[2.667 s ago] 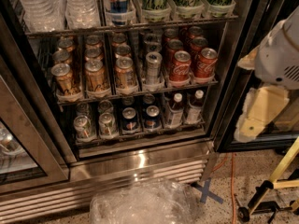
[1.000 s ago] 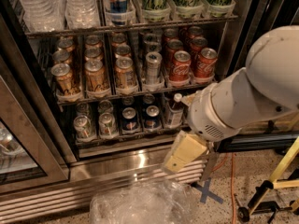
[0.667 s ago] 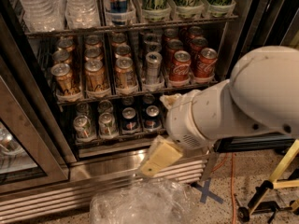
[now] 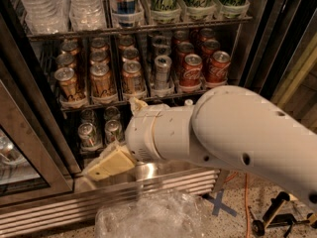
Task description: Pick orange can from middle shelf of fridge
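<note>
— Three columns of them, then?
— Yes. Each orange can [image 4: 101, 81] stands upright on the left half of the middle shelf [image 4: 94, 104] of the fridge [image 4: 59, 209], with a slim silver can [image 4: 162, 68] and red Coca-Cola cans [image 4: 192, 71] to the right.
— And the claw?
— The claw [image 4: 110, 163] hangs low, below that shelf at the left, near the steel sill and apart from those cans. It is open.

Orange-gold cans [image 4: 101, 81] w/ dark print, red Coke cans [image 4: 190, 72], cream tool [image 4: 101, 168] low by steel grille [image 4: 59, 209]
</note>
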You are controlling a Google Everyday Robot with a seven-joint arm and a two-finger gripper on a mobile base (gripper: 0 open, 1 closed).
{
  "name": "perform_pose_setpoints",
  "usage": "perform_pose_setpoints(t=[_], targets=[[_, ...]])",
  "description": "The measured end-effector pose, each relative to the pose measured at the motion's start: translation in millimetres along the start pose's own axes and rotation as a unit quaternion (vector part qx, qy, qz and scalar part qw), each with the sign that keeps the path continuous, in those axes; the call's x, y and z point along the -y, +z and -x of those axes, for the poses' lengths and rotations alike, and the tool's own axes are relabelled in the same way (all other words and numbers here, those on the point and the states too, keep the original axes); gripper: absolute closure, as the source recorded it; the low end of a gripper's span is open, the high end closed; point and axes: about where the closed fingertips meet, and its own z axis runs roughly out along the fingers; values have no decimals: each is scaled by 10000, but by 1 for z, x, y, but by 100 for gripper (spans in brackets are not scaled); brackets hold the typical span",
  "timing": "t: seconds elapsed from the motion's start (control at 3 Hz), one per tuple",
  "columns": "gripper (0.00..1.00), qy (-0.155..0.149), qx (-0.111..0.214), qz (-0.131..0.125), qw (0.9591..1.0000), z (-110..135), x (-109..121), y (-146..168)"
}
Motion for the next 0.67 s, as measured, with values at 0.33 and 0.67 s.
perform_pose_setpoints(t=[0.33,0.67], targets=[[0,577,635,-66,9963,36,-6,32],[0,577,635,-66,9963,36,-6,32]])
